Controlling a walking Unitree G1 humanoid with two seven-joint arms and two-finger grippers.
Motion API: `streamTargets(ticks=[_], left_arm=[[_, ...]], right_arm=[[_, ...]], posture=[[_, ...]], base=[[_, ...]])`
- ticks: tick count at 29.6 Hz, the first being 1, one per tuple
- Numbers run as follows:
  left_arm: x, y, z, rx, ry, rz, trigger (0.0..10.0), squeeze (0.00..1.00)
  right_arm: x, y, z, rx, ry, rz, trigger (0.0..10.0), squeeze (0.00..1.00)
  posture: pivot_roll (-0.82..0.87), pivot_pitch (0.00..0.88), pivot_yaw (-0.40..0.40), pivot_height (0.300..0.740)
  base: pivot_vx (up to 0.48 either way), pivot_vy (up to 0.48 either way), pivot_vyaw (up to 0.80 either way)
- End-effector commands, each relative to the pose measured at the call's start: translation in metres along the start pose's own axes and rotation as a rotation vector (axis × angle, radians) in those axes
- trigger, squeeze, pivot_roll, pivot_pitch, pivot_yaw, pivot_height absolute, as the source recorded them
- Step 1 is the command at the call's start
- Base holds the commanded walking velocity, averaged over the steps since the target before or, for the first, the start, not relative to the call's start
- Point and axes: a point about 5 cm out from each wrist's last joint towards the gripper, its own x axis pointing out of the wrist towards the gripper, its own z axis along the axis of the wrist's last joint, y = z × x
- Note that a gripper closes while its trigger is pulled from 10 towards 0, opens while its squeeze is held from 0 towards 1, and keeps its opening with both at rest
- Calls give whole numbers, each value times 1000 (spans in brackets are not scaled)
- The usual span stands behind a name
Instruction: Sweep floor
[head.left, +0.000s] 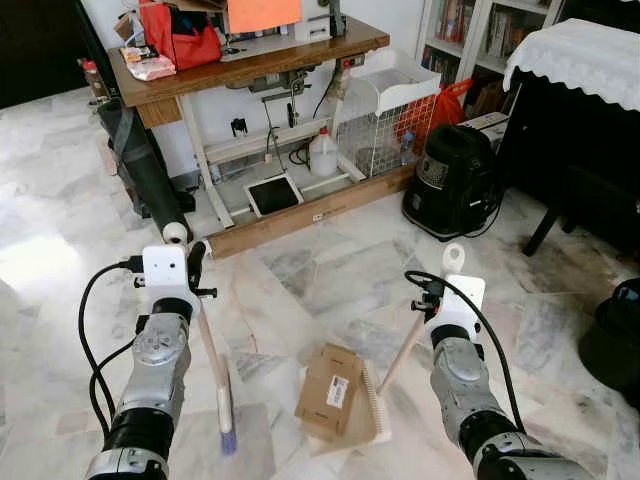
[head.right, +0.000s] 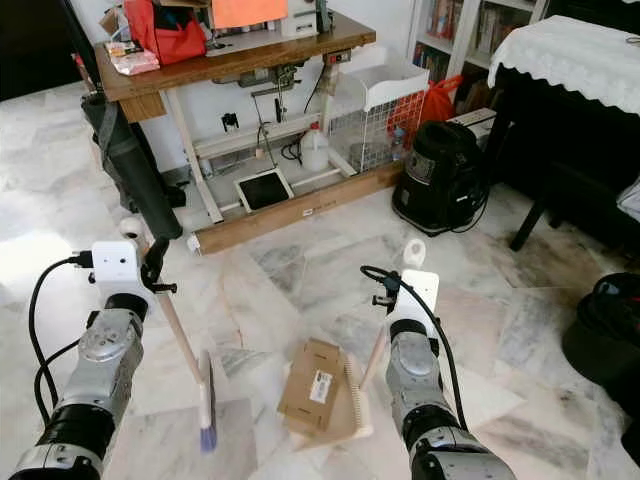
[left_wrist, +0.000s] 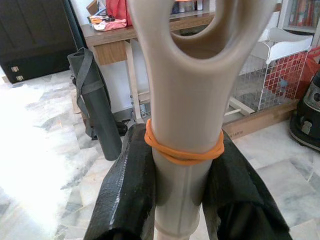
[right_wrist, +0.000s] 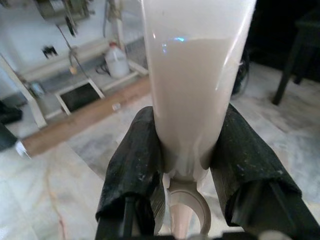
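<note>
My left gripper (head.left: 196, 268) is shut on the beige handle (left_wrist: 182, 100) of a brush, just below an orange rubber band (left_wrist: 183, 153). The handle slants down to a white brush head with blue bristles (head.left: 228, 437) on the marble floor. To the right, my right gripper (head.left: 433, 296) is shut on the cream dustpan handle (right_wrist: 192, 75). The dustpan (head.left: 377, 408) rests on the floor between my arms, with a flattened brown cardboard piece (head.left: 330, 392) lying in it. Black fingers (right_wrist: 132, 165) press both sides of that handle.
A wooden sewing table (head.left: 250, 60) stands ahead with a plastic jug (head.left: 322, 155) under it and a rolled dark mat (head.left: 145, 165) leaning at its left. A wire basket (head.left: 385, 130), black vacuum (head.left: 455, 180), lace-covered furniture (head.left: 580, 60) and a black bin (head.left: 615, 340) line the right.
</note>
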Motion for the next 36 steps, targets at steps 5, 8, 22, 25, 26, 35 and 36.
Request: streamTargets(ticks=[5, 8, 22, 25, 26, 35, 36], left_arm=[[4, -13, 11, 10, -83, -25, 10000, 0], [5, -16, 11, 4, -86, -27, 10000, 0], [9, -20, 11, -3, -93, -28, 10000, 0], [10, -20, 12, -3, -96, -30, 10000, 0], [10, -19, 12, -2, -96, -29, 10000, 0], [10, -18, 10, 3, -92, -22, 10000, 0], [10, -18, 10, 4, -91, -22, 10000, 0]], right_arm=[[5, 14, 25, 46, -141, 49, 10000, 0], [5, 13, 25, 42, -143, 51, 10000, 0], [7, 12, 29, 25, -152, 64, 10000, 0], [7, 12, 30, 25, -153, 64, 10000, 0], [8, 13, 30, 26, -154, 65, 10000, 0], [7, 16, 30, 32, -153, 68, 10000, 0], [7, 16, 30, 33, -154, 68, 10000, 0]], posture=[[-7, 0, 59, 740], [-7, 0, 56, 740], [-8, 0, 50, 740], [-6, 0, 51, 740], [-3, 0, 51, 740], [2, 0, 53, 740], [2, 0, 53, 740]], base=[[0, 0, 0], [0, 0, 0], [0, 0, 348], [0, 0, 800], [0, 0, 800], [0, 0, 800], [0, 0, 800]])
